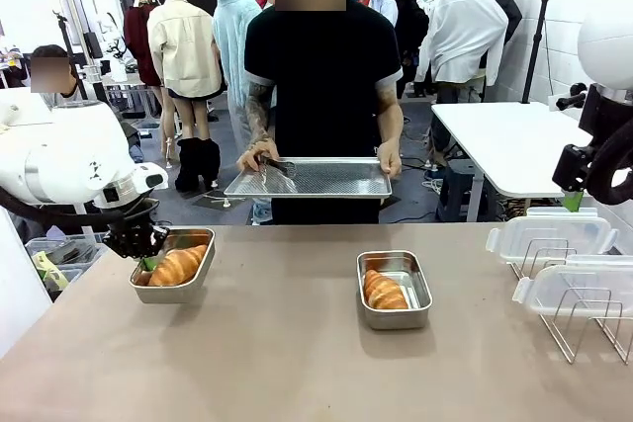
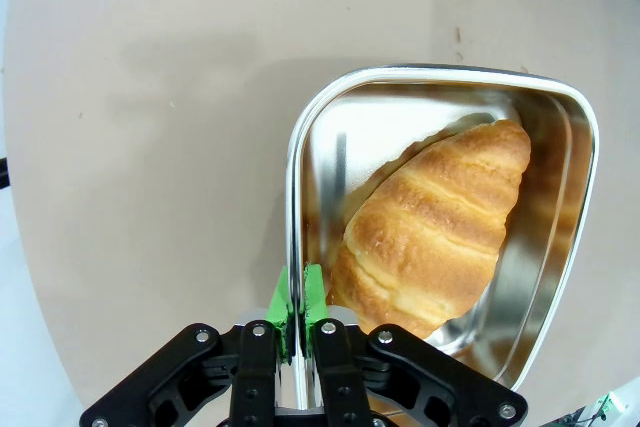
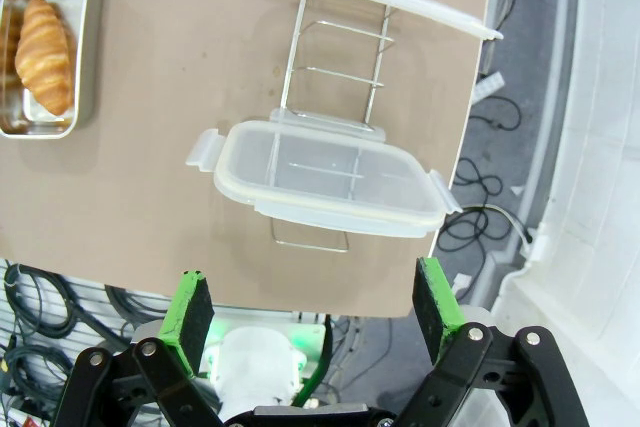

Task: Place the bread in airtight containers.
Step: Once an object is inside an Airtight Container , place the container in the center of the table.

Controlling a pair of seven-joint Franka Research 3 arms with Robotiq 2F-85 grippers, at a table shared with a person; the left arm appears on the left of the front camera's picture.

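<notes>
Steel tin clamped at rim by left pincer; right pincer apart, empty.

There are two tins. The left tin is held just above the table near its left edge and holds one croissant. The left gripper is clamped on its left long side wall. The centre tin sits well apart to the right and holds a second croissant. A wire rack stands at the right edge, with a far lid and a near lid resting on it. Behind the table, a person holds a tray.
</notes>
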